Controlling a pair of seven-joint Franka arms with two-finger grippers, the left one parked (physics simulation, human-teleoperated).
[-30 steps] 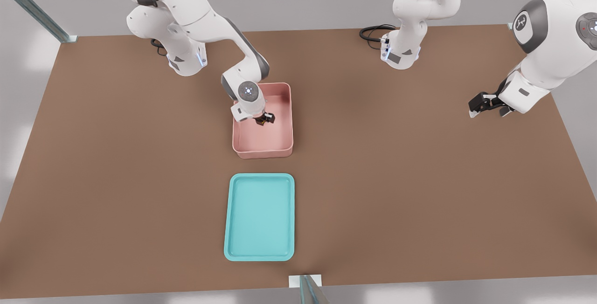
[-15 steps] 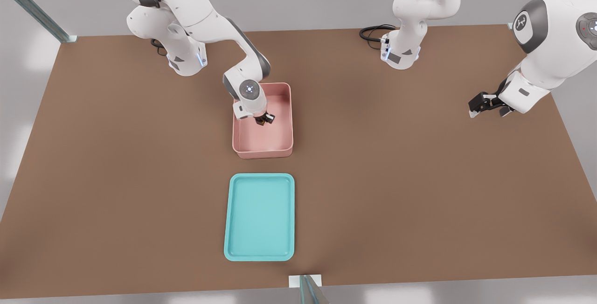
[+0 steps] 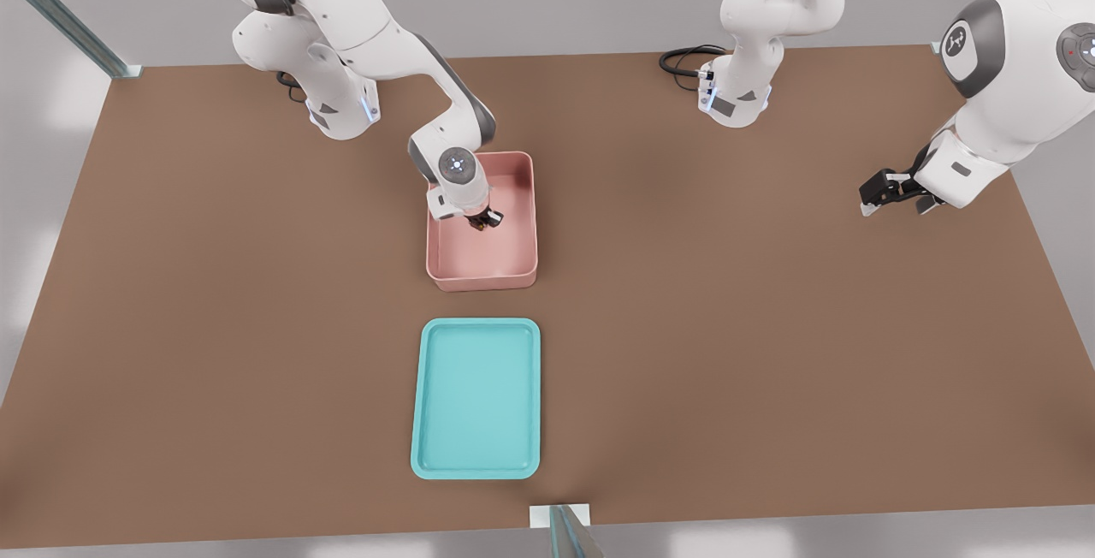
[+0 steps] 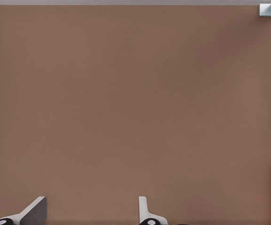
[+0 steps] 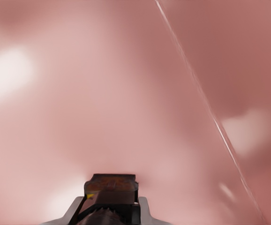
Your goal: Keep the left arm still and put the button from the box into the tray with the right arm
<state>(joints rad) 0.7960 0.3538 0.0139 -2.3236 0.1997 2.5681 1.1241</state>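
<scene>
- The fingers pinch the button, a dark body with a yellow edge showing; the gripper is inside the pink box.
- Step in hand, judged: grasp made, lift pending.
- Next move: rise clear of the box wall, then travel to the teal tray, which is apart on the counter.
- No obstacle between them.

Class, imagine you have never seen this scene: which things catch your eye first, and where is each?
The shallow teal rectangular tray lies near the brown table's front edge, nothing in it. Behind it sits the pale pink plastic box, with the right arm's black end effector lowered inside. The right wrist view shows its fingers closed on the tiny black button with a yellow top, over the box's pink floor.
</scene>
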